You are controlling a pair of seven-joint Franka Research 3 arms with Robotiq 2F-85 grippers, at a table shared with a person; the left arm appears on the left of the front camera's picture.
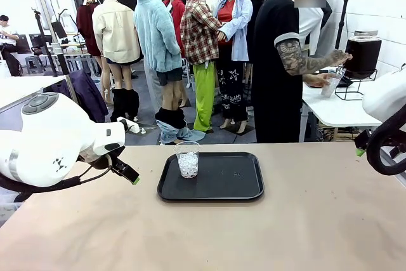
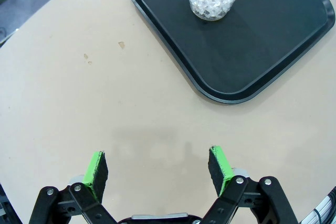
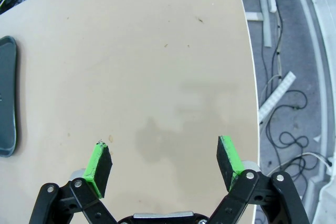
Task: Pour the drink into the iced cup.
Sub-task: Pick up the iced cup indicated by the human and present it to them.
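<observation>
Iced cup [image 1: 187, 159] on the tray, drink at the dispenser

The iced cup, clear and part filled with ice cubes, stands upright on the left half of the black tray [image 1: 235, 182], which lies in the middle of the table [image 1: 304, 226]. The drink [image 1: 363, 56], nearly black in bulk, sits in a glass dispenser [image 1: 366, 35] beyond the tray and to its right, on a white side table [image 1: 336, 111] beside the person [image 1: 276, 61]. There the person's hand [image 1: 315, 80] holds a second clear cup [image 1: 330, 85] by the dispenser; whether any drink is in it is hard to tell from this far off. The left gripper [image 2: 157, 163] hovers left of the tray over bare table, jaws spread wide and holding nothing, with the iced cup well apart from its green pads. The right gripper [image 3: 165, 163] hangs right of the tray, likewise released and empty, far from the drink
</observation>
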